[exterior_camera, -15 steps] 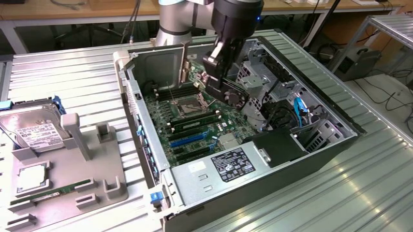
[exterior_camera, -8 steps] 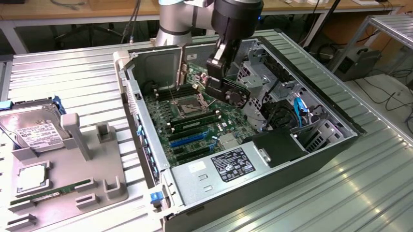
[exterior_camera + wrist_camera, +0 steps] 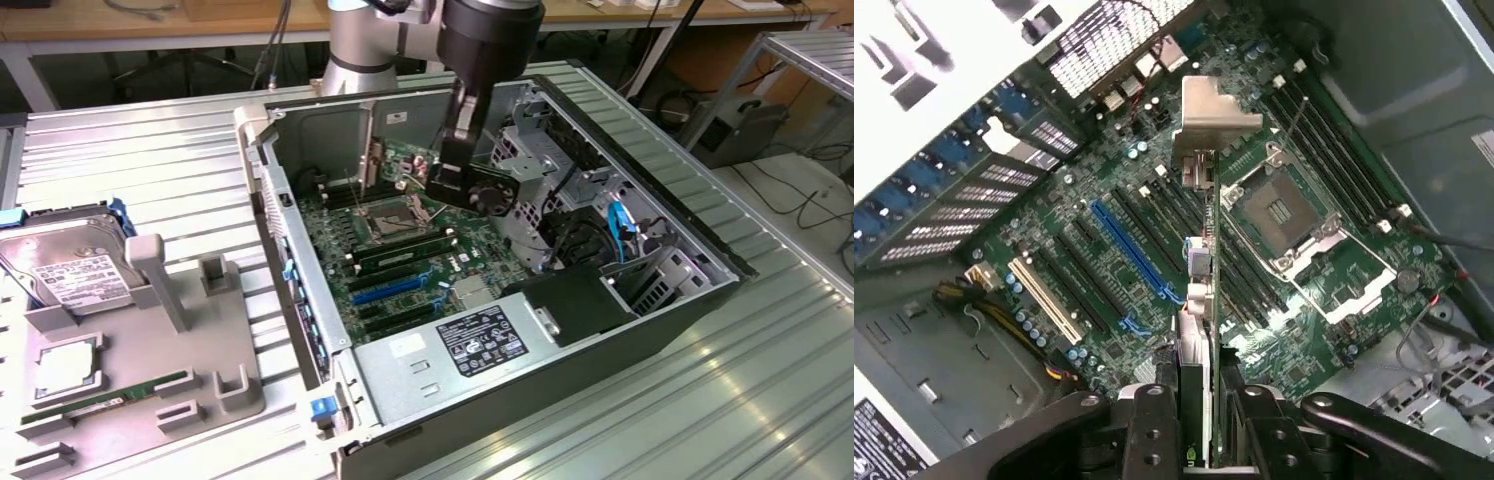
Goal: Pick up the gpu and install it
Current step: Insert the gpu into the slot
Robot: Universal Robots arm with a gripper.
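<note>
The black label on the power supply (image 3: 481, 345) carries white print and logos, and the hard drive (image 3: 67, 270) has a white sticker too, but I cannot read a word on either. The gpu (image 3: 491, 195) (image 3: 1199, 270) is inside the open case (image 3: 667, 300), held upright over the motherboard (image 3: 387, 240) (image 3: 1104, 200), with its round black fan facing the exterior camera. The pincer (image 3: 461, 165) (image 3: 1199, 405) is closed about halfway, clamping the card's upper edge, and one black finger (image 3: 1154, 420) presses on each face. From the wrist camera the card is seen edge-on, running straight out from the pincer. It lies over the dark slots between the blue slot (image 3: 1129, 245) and the CPU socket (image 3: 1284, 205) (image 3: 400, 215). Its silver bracket (image 3: 1216, 108) is at the far end, near the case's rear wall. Whether the bottom edge touches a slot I cannot tell. The arm (image 3: 360, 40) comes down from above the back of the case, its black wrist almost vertical and the pincer pointing down into the opening. The case lies on its side on the ribbed metal desk (image 3: 667, 420). Off to the exterior view's left, well apart from the pincer, a grey holder (image 3: 174, 340) carries the hard drive and a green memory stick (image 3: 107, 400).
</note>
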